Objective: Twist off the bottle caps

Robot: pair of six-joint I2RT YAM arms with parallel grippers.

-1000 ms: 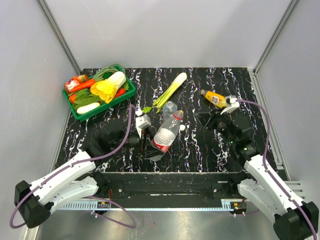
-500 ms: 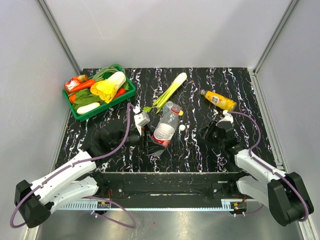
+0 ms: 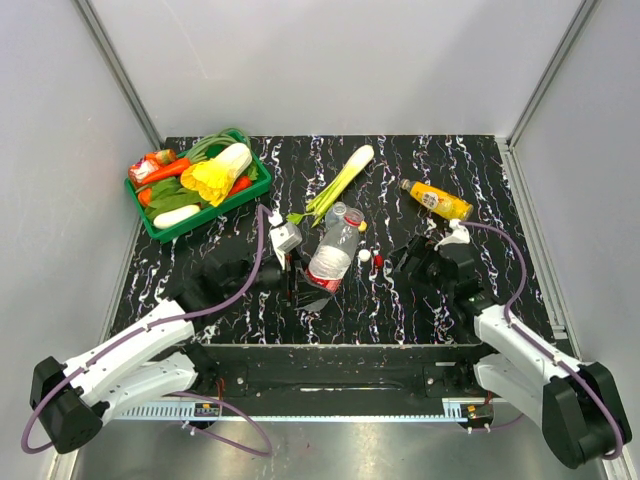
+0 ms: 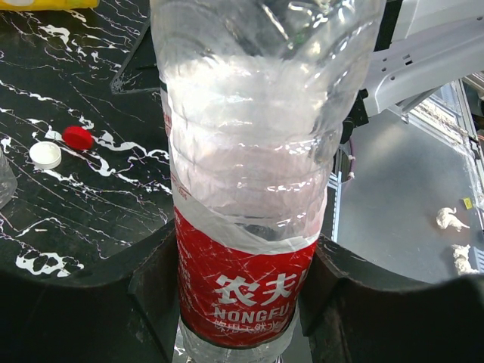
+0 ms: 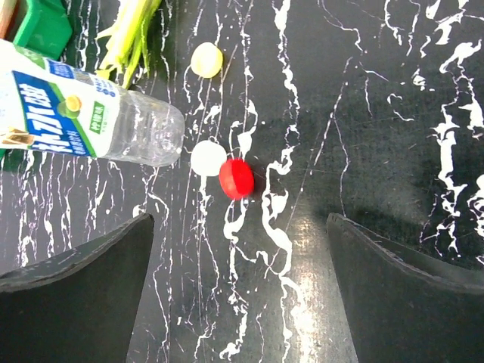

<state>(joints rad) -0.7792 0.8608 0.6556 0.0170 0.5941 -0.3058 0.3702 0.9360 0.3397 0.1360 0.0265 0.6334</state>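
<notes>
Top view: my left end effector (image 3: 312,284) is clamped round the lower end of the red-label bottle (image 3: 330,258). The right end effector (image 3: 405,262) hangs wide and empty, near that bottle's right. The blue-label bottle (image 3: 340,216) lies just behind it, the juice bottle (image 3: 437,200) well right of it.

Left wrist: the red label fills the grip.

Right wrist: a red cap (image 5: 236,178) touches a white cap (image 5: 208,158), with a yellow cap (image 5: 206,60) beyond.

I'd lift the right arm straight up, nudging no cap, then lay the bottle down gently: the glossy black marbled table (image 3: 480,160) looks slippery. Pale grey walls (image 3: 350,60) enclose it
</notes>
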